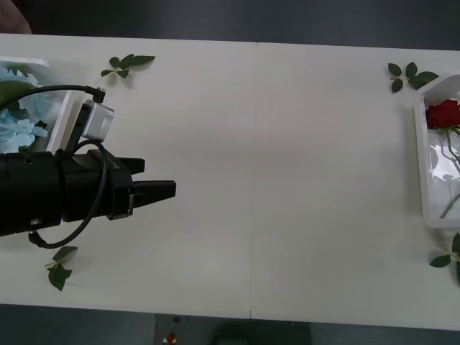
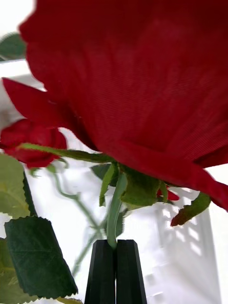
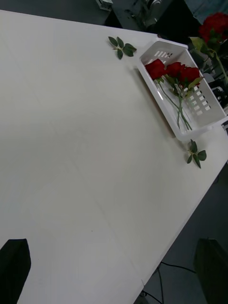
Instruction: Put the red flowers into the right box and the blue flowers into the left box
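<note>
The white table [image 1: 251, 180] meets dark floor; left hand [image 1: 154, 192] open near its left edge, right hand [image 2: 115, 266] clamping 1 rose [image 2: 142, 85].

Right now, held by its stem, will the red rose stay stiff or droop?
Probably top-heavy: the right pincer grips only the thin stem below the large bloom of the red rose, so it may sway. Likely light; the petals look like fabric.

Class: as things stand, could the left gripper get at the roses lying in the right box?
Probably not easily: the left gripper hangs open by the left box, and the whole table separates it from the roses in the right box.
</note>
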Robot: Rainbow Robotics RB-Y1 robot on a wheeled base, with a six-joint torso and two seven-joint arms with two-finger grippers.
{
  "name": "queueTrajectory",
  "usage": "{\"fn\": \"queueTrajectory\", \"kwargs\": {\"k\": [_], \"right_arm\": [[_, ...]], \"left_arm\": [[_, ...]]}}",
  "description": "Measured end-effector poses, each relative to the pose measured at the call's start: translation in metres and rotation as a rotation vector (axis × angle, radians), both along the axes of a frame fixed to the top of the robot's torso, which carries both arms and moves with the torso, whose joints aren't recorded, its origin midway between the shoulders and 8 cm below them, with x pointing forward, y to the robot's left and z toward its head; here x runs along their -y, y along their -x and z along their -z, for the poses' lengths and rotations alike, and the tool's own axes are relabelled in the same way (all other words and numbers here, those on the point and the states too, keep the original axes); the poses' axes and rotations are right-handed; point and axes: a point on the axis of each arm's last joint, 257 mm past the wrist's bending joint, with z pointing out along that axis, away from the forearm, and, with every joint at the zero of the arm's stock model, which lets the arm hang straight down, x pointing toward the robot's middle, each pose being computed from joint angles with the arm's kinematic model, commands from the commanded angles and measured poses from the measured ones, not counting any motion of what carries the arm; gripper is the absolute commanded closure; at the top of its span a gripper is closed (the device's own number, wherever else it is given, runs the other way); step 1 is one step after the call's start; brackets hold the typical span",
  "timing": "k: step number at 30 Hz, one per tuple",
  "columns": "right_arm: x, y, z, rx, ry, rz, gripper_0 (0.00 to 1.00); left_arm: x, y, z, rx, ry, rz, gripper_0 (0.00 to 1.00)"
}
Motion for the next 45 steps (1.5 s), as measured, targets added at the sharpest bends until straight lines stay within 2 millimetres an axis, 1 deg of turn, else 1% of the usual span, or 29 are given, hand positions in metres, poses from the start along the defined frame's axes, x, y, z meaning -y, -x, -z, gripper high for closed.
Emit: {"fn": "queueTrajectory", "kwargs": {"k": [5, 8, 10, 14, 16, 17, 18, 19, 20, 21, 24, 27, 30, 32, 34, 36, 38, 40, 42, 45], "right_arm": [[0.026, 0.007, 0.030, -0.021, 0.054, -0.034, 1.00], [0.033, 0.009, 0.045, -0.032, 0.079, -0.071, 1.00], [0.032, 0.007, 0.055, -0.028, 0.084, -0.087, 1.00], [0.014, 0.001, 0.078, -0.031, 0.055, -0.107, 1.00], [0.005, -0.005, 0.087, -0.018, 0.043, -0.118, 0.94], [0.000, -0.008, 0.091, -0.012, 0.039, -0.123, 0.84], [-0.004, -0.010, 0.094, -0.009, 0.033, -0.128, 0.42], [-0.008, -0.012, 0.097, -0.008, 0.028, -0.132, 0.25], [-0.010, -0.013, 0.099, -0.007, 0.024, -0.136, 0.04], [-0.012, -0.014, 0.100, -0.006, 0.023, -0.139, 0.00], [-0.015, -0.016, 0.100, -0.003, 0.030, -0.166, 0.00], [-0.021, -0.019, 0.096, -0.001, 0.037, -0.198, 0.00], [-0.035, -0.014, 0.087, -0.028, 0.022, -0.233, 0.00], [-0.048, -0.011, 0.071, -0.030, 0.003, -0.268, 0.00], [-0.063, -0.014, 0.047, 0.010, -0.007, -0.344, 0.00], [-0.079, -0.015, 0.023, 0.058, -0.002, -0.460, 0.00], [-0.096, -0.014, 0.004, 0.105, -0.004, -0.576, 0.00], [-0.114, -0.012, -0.009, 0.150, -0.022, -0.672, 0.00], [-0.128, -0.010, -0.016, 0.182, -0.032, -0.752, 0.00], [-0.157, -0.005, -0.029, 0.244, -0.019, -0.942, 0.00]], "left_arm": [[0.000, 0.000, 0.000, 0.000, 0.000, 0.000, 0.00], [0.000, 0.000, 0.000, 0.000, 0.000, 0.000, 0.00], [0.000, 0.000, 0.000, 0.000, 0.000, 0.000, 0.00], [0.000, 0.000, 0.000, 0.000, 0.000, 0.000, 0.00], [0.000, 0.000, 0.000, 0.000, 0.000, 0.000, 0.00], [0.000, 0.000, 0.000, 0.000, 0.000, 0.000, 0.00], [0.000, 0.000, 0.000, 0.000, 0.000, 0.000, 0.00], [0.000, 0.000, 0.000, 0.000, 0.000, 0.000, 0.00], [0.000, 0.000, 0.000, 0.000, 0.000, 0.000, 0.00], [0.000, 0.000, 0.000, 0.000, 0.000, 0.000, 0.00], [0.000, 0.000, 0.000, 0.000, 0.000, 0.000, 0.00], [0.000, 0.000, 0.000, 0.000, 0.000, 0.000, 0.00], [0.000, 0.000, 0.000, 0.000, 0.000, 0.000, 0.00], [0.000, 0.000, 0.000, 0.000, 0.000, 0.000, 0.00], [0.000, 0.000, 0.000, 0.000, 0.000, 0.000, 0.00], [0.000, 0.000, 0.000, 0.000, 0.000, 0.000, 0.00], [0.000, 0.000, 0.000, 0.000, 0.000, 0.000, 0.00], [0.000, 0.000, 0.000, 0.000, 0.000, 0.000, 0.00], [0.000, 0.000, 0.000, 0.000, 0.000, 0.000, 0.00], [0.000, 0.000, 0.000, 0.000, 0.000, 0.000, 0.00]]}}
